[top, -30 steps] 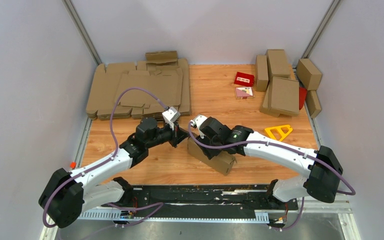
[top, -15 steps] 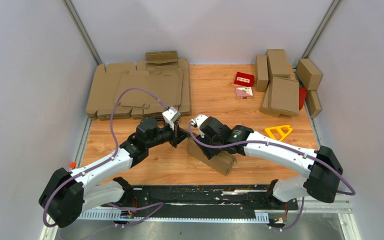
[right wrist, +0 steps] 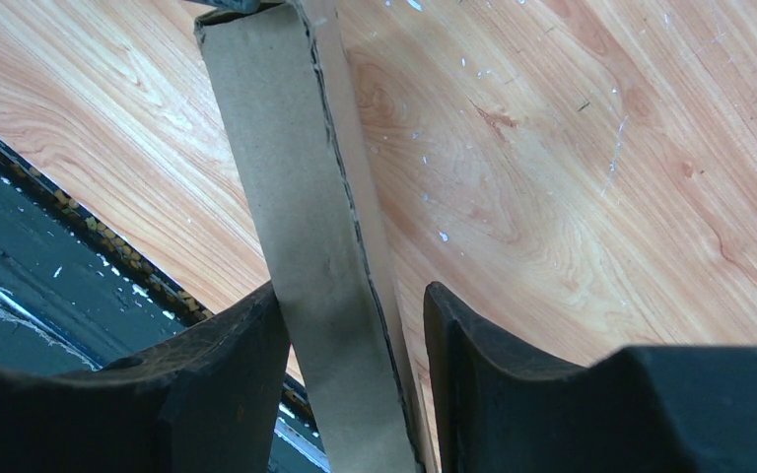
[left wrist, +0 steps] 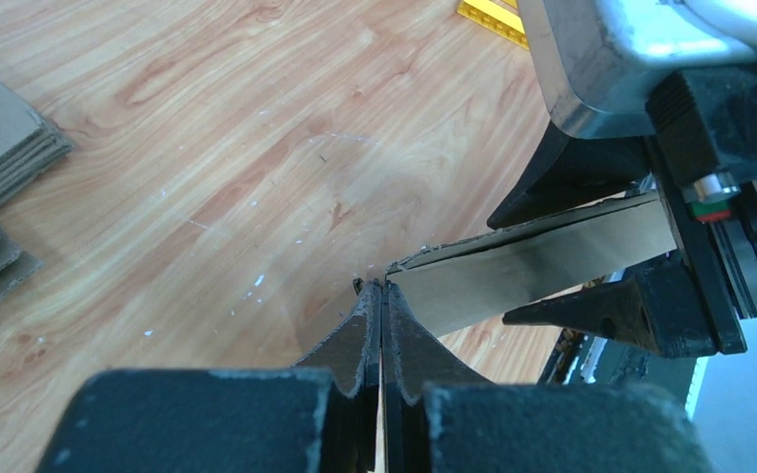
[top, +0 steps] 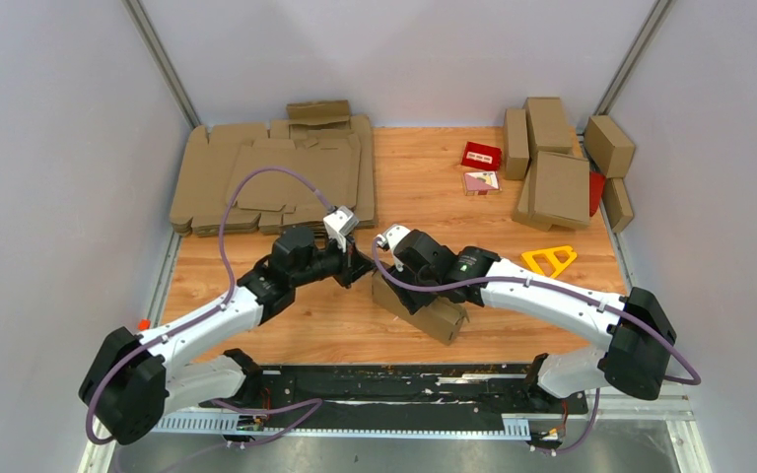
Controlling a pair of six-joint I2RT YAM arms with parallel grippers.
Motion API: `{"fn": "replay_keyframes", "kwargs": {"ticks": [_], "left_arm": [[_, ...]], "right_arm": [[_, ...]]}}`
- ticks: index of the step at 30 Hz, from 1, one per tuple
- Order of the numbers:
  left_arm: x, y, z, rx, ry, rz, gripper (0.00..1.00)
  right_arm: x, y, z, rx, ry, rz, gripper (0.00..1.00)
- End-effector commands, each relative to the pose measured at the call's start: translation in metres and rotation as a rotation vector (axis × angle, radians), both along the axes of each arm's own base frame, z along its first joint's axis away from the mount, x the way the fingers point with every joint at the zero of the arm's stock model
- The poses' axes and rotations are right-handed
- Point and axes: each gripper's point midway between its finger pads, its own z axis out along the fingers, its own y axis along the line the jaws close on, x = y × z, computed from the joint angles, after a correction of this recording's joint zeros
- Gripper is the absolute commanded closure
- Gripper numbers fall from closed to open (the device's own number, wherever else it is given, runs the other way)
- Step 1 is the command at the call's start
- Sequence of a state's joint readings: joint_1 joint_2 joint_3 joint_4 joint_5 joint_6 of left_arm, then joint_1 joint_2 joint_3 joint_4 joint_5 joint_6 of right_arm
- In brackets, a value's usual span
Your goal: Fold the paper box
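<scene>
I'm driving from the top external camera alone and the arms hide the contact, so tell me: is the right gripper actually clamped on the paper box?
Observer: No. The right wrist view shows the right gripper straddling a wall of the paper box. One finger touches it, and the table shows beside the other.
Operator: And the left gripper?
Observer: The left wrist view shows the left gripper shut, its tips at the paper box's corner.
Operator: Are its layers pressed flat?
Observer: No. The left wrist view shows a dark slit between two cardboard layers along its upper edge.
</scene>
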State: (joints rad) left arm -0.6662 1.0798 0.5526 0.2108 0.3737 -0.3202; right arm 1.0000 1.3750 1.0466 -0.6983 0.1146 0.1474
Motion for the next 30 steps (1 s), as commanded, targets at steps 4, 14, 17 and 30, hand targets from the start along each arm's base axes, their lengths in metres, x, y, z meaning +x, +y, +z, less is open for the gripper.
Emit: {"fn": "replay_keyframes", "kwargs": {"ticks": [4,14,17,30], "left_arm": [[0.000,-0.008,0.004,0.010,0.091,-0.004,1.00],[-0.001,-0.007,0.002,0.028,0.171,0.025,1.00],[-0.002,-0.004,-0.002,0.030,0.176,0.036,1.00],[-0.006,0.005,-0.022,0.009,0.140,0.065,1.00]], "right_arm": [[0.008,0.005,0.008,0.023,-0.030,-0.014,0.48],[0.009,0.004,0.007,0.021,-0.033,-0.020,0.49],[0.010,0.005,0.007,0.024,-0.035,-0.024,0.49],[0.010,0.005,0.010,0.034,-0.039,-0.029,0.43]]}}
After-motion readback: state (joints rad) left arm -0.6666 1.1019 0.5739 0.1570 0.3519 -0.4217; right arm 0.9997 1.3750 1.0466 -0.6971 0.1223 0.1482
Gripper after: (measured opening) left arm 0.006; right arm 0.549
